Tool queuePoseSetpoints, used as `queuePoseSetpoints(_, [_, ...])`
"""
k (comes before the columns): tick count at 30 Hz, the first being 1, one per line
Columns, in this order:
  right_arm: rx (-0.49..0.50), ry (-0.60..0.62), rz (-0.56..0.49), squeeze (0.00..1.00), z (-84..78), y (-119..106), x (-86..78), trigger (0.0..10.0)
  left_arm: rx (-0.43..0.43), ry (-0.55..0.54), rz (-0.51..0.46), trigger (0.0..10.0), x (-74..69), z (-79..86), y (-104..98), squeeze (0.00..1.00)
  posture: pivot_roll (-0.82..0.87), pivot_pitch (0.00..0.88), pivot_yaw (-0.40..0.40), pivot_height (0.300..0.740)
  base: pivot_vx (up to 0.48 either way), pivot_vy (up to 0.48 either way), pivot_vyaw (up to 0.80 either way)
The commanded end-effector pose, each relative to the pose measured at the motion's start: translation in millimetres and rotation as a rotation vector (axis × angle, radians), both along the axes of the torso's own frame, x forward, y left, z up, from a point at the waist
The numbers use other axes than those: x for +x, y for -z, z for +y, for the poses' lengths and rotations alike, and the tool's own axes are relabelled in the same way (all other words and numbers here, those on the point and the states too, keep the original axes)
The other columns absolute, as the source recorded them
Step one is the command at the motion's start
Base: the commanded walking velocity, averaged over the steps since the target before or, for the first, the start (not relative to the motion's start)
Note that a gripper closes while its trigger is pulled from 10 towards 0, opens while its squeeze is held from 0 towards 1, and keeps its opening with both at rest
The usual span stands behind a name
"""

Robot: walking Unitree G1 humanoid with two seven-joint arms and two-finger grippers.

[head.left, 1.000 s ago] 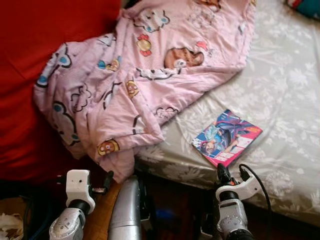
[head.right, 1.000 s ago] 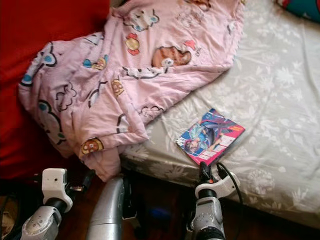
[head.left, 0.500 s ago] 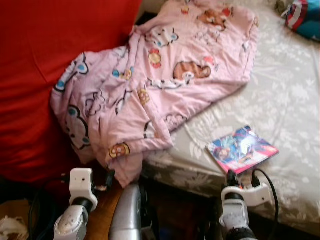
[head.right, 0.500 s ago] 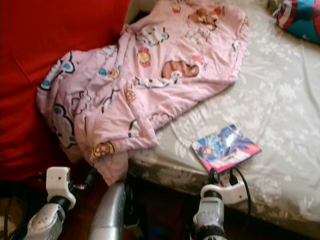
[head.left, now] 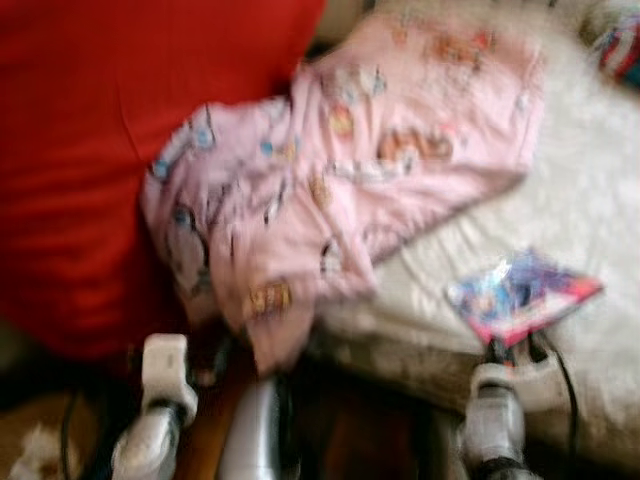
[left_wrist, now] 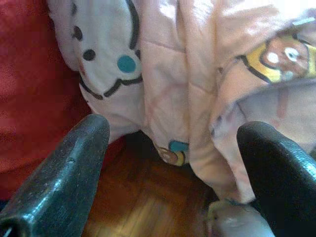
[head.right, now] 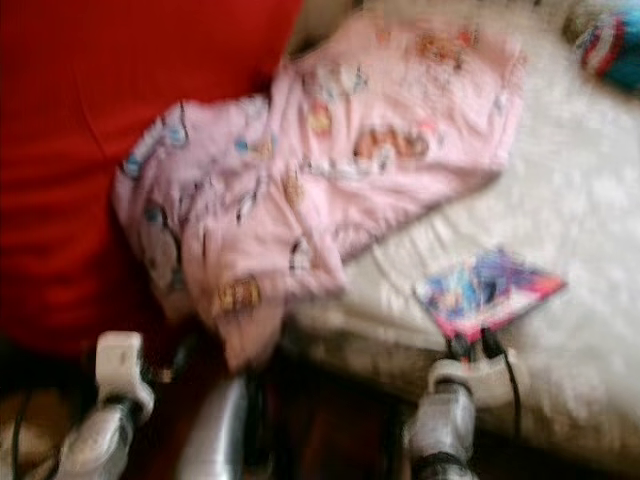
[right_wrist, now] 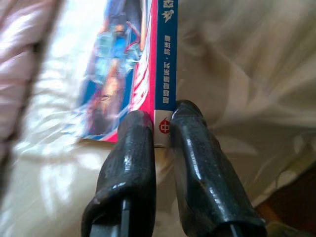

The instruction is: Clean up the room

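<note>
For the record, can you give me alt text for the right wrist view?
The right gripper, its two black fingers nearly together, grips the near corner of a colourful book over a pale floral bedsheet. A pink blanket edges the frame.

Heavily motion-blurred in both eye views, prints on the pink blanket (head.left: 340,190) smeared. Overexposed at right, the bedsheet (head.left: 590,200) washed nearly white; dim and shadowed along the bottom edge. Sharper in the wrist views, with glare on the sheet and near black fingers (right_wrist: 128,163) soft.
</note>
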State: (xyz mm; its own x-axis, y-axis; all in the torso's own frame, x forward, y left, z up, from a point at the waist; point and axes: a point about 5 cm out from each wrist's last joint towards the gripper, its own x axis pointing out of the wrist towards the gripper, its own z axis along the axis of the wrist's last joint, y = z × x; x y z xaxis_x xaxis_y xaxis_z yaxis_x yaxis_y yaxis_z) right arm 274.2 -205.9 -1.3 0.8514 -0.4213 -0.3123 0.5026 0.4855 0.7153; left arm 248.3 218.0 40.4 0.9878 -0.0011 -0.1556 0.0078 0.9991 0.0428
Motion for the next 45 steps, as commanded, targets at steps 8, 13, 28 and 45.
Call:
queuePoseSetpoints(8, [-0.135,-0.009,0.08,0.0,-13.2,3,-7.8,10.0,-0.003,-0.005,0.035,10.0,-9.6,0.6,10,0.0,0.1,0.158,-0.014,0.59,0.0,0.0,0.0])
queuePoseSetpoints(13, [-0.137,0.004,0.097,0.0,-16.1,4,-9.7,10.0,-0.001,-0.002,0.037,10.0,-10.5,0.8,11,0.0,0.1,0.162,-0.01,0.59,0.0,0.0,0.0])
queuePoseSetpoints(28, [0.125,0.177,0.138,0.0,-31.6,20,-23.2,10.0,0.012,0.013,0.041,10.0,-11.0,0.8,12,0.0,0.1,0.164,-0.003,0.59,0.0,0.0,0.0])
queuePoseSetpoints(45, [0.12,0.165,0.132,0.0,-30.7,19,-22.3,10.0,0.017,0.021,0.041,10.0,-10.9,-0.3,12,0.0,0.1,0.163,-0.002,0.59,0.0,0.0,0.0])
